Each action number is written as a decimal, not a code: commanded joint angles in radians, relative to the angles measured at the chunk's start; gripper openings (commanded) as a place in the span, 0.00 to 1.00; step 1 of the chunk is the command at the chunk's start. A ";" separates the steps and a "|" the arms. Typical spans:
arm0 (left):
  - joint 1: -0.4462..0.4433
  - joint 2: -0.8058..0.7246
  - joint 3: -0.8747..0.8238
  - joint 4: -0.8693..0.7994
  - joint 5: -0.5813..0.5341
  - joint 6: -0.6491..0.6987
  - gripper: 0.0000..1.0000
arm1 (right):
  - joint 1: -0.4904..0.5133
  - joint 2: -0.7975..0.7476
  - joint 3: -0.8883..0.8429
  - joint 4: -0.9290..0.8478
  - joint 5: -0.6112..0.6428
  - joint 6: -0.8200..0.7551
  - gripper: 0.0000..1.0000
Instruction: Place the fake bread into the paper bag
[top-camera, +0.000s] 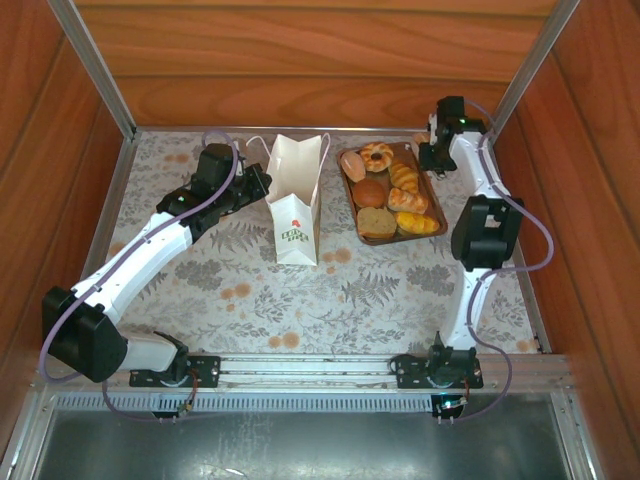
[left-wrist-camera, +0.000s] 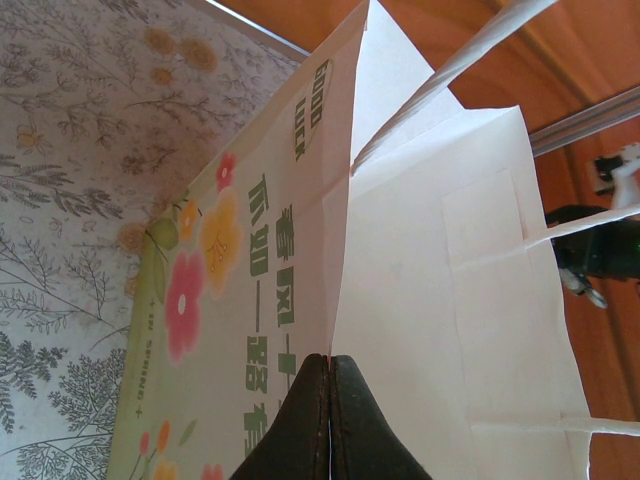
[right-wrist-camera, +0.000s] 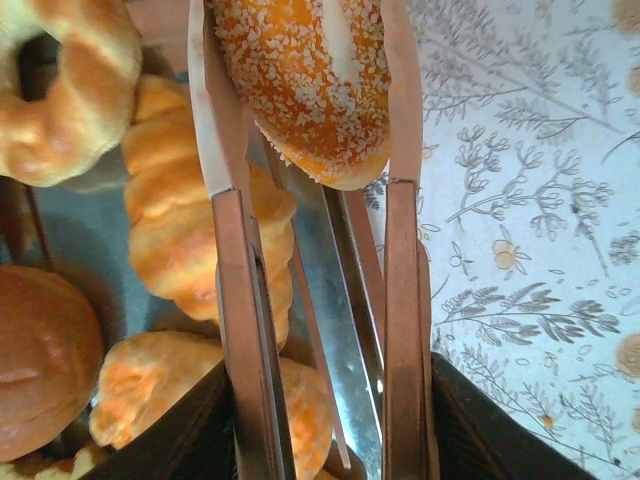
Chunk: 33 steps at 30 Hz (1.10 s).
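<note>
Where the floral-printed surface (top-camera: 300, 300) lies bare before the arm bases, room is open. Farther in, the closed left end effector (left-wrist-camera: 329, 365) pinches the smooth wall of the tall white paper bag (top-camera: 296, 205). Beside it, the brown rectangular tray (top-camera: 395, 240) holds glossy fake bread (top-camera: 390, 195); at its far corner the right end effector (top-camera: 428, 148) grips a sesame-crusted orange bun (right-wrist-camera: 310, 80).

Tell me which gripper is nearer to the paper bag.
Left. The left gripper is shut on the paper bag at its upper edge, touching it. The right gripper is at the tray's far right corner, holding tongs around a seeded bun, apart from the bag.
</note>
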 joint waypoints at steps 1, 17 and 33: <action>-0.011 -0.027 -0.005 -0.008 -0.015 -0.009 0.00 | -0.007 -0.131 -0.064 0.066 -0.022 0.024 0.44; -0.028 -0.005 0.014 0.022 -0.039 0.005 0.00 | 0.019 -0.692 -0.494 0.259 -0.331 0.223 0.42; -0.034 0.012 0.026 0.029 -0.067 0.013 0.00 | 0.177 -0.919 -0.497 0.246 -0.461 0.340 0.40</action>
